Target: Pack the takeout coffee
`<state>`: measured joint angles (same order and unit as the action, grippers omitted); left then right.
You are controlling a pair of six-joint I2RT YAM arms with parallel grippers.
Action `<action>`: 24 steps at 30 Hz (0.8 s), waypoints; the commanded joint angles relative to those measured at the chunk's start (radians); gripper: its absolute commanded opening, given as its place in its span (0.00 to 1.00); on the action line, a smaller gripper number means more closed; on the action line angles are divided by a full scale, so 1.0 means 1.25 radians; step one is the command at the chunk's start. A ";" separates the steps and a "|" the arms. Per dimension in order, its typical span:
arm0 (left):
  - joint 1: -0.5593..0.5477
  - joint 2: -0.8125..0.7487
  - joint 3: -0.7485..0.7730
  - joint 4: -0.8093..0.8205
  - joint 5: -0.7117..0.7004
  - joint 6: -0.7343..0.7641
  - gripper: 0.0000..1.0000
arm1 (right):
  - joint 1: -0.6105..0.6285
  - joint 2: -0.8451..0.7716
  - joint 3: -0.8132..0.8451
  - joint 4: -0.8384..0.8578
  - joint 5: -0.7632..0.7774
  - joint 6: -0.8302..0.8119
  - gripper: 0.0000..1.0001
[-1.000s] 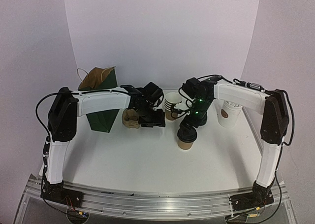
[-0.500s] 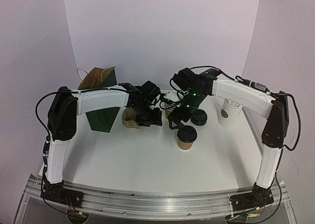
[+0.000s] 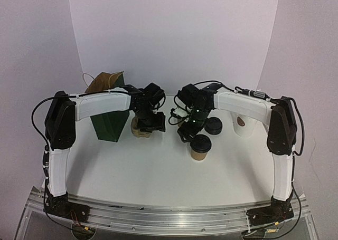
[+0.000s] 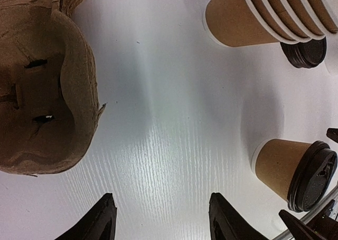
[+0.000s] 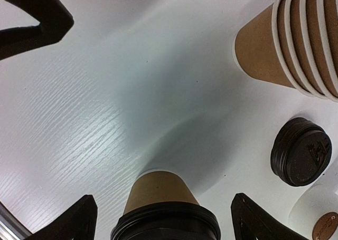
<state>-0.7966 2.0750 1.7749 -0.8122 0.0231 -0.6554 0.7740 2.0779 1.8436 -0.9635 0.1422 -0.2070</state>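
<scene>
The takeout coffee [image 3: 200, 148], a brown paper cup with a black domed lid, stands on the white table at centre right. My right gripper [image 3: 186, 133] is open just behind and left of it. In the right wrist view the cup [image 5: 161, 190] rises between the spread fingers [image 5: 80, 219], which do not touch it. My left gripper [image 3: 152, 125] is open and empty over the table beside the brown pulp carrier tray [image 3: 139, 128]. In the left wrist view the tray [image 4: 42, 92] lies at the left and the lidded cup [image 4: 292, 170] at the right.
A green paper bag [image 3: 108, 113] stands open at the back left. A stack of brown cups [image 5: 288, 37] stands upright behind the coffee. A spare black lid [image 3: 214, 126] and a white cup with a brown logo [image 3: 244, 125] sit to the right.
My right gripper has moved left and back, leaving the lidded cup standing. My left gripper has shifted slightly left, towards the tray.
</scene>
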 commanded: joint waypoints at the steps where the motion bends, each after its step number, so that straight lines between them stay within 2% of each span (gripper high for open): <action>1: -0.002 -0.032 0.001 0.006 -0.010 0.003 0.59 | 0.003 -0.018 -0.046 0.018 0.006 0.008 0.87; 17: -0.002 0.013 0.055 0.010 0.008 0.020 0.59 | -0.001 -0.091 -0.204 0.017 0.089 0.016 0.86; 24: -0.002 0.036 0.087 0.006 0.022 0.033 0.59 | -0.050 -0.165 -0.321 0.017 0.102 0.055 0.87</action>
<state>-0.7982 2.0987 1.8253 -0.8115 0.0335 -0.6425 0.7555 1.9599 1.5001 -0.9319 0.2399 -0.1810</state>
